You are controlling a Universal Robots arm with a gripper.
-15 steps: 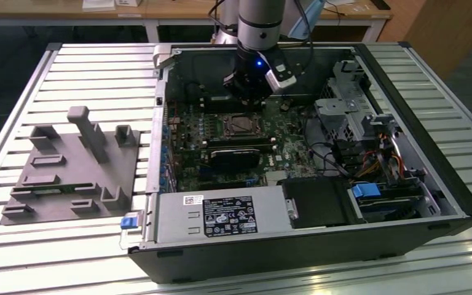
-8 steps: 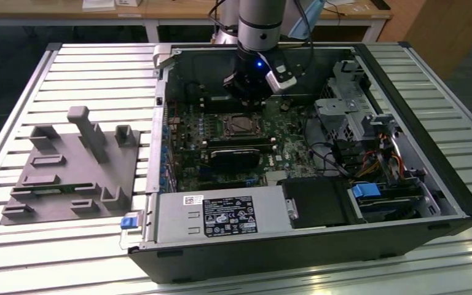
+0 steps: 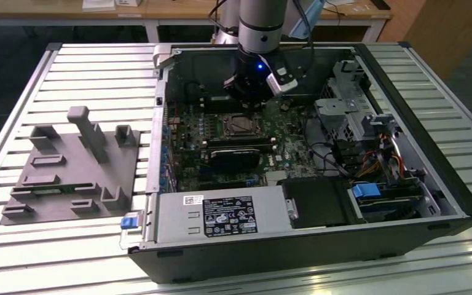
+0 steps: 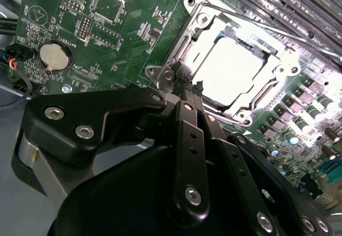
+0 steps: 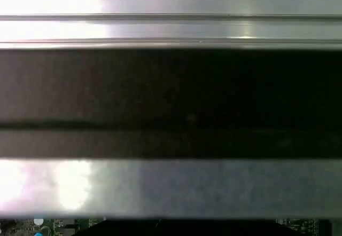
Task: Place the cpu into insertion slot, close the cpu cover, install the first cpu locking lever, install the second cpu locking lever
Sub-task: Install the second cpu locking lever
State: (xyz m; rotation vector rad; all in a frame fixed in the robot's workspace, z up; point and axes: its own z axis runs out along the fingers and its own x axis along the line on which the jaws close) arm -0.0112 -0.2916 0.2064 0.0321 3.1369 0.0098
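Under silvery square cpu cover [image 4: 187, 44], pale flat cpu [image 4: 232, 68]

Gripper [image 4: 193, 89] tip at the socket corner.
Fingers [image 4: 187, 119] pinched together, tips just beside the cpu cover [image 4: 206, 20], which lies flat over the cpu [image 4: 235, 68]. Coin cell [image 4: 55, 56] sits well apart on the green board [image 4: 112, 38].

We see a table [image 3: 96, 67] of ribbed silvery slats under bright light. Behind it stands a wooden desk [image 3: 179, 11] with white legs, a wooden panel [image 3: 441, 31] beside it, and dark floor [image 3: 7, 37] beneath.
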